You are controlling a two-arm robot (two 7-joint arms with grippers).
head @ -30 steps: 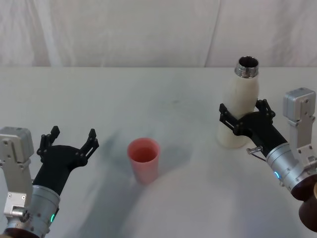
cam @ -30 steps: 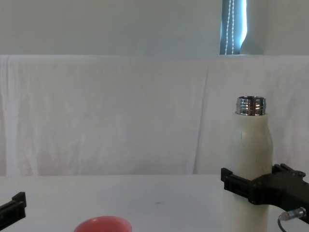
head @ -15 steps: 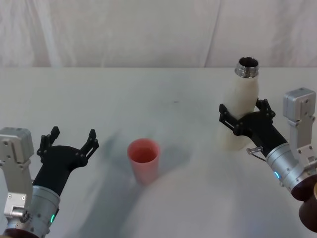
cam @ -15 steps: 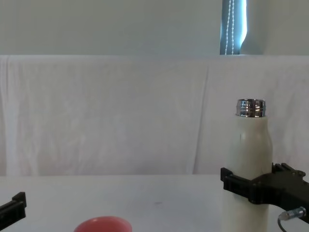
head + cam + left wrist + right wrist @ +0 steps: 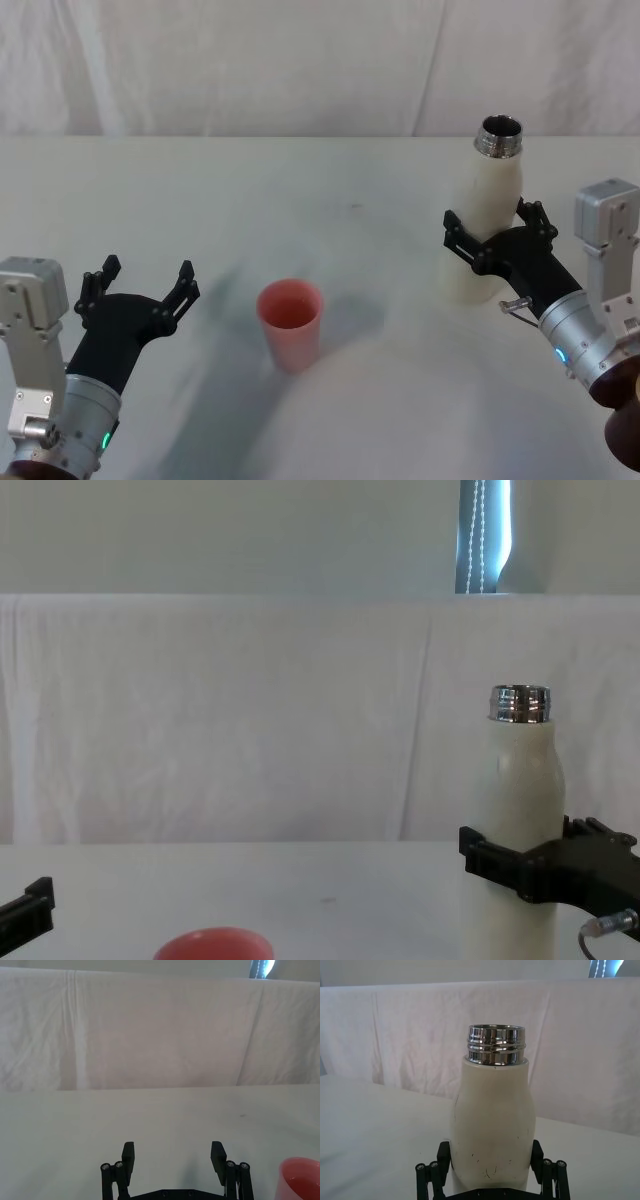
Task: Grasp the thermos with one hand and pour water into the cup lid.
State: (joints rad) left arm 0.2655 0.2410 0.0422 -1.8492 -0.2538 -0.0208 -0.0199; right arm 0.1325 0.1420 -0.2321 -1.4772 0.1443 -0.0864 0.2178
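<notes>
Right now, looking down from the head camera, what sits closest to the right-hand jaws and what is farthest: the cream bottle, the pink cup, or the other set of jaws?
1. The thermos, on the right, between the right gripper's jaws.
2. The cup lid, mid-table, off to the left.
3. The left gripper, open, beyond the cup at the table's left side.

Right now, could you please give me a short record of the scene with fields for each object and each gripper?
Bottle: tall cream-white thermos with a shiny threaded steel neck, cap off, upright on the right side of the table.
Cup: small salmon-pink cup lid, upright near the table's middle, apart from the thermos.
Right gripper: fingers on both sides of the thermos body, open.
Left gripper: open, low over the table on the left, beside the cup lid, holding nothing.
Surface: white cloth-covered table.
</notes>
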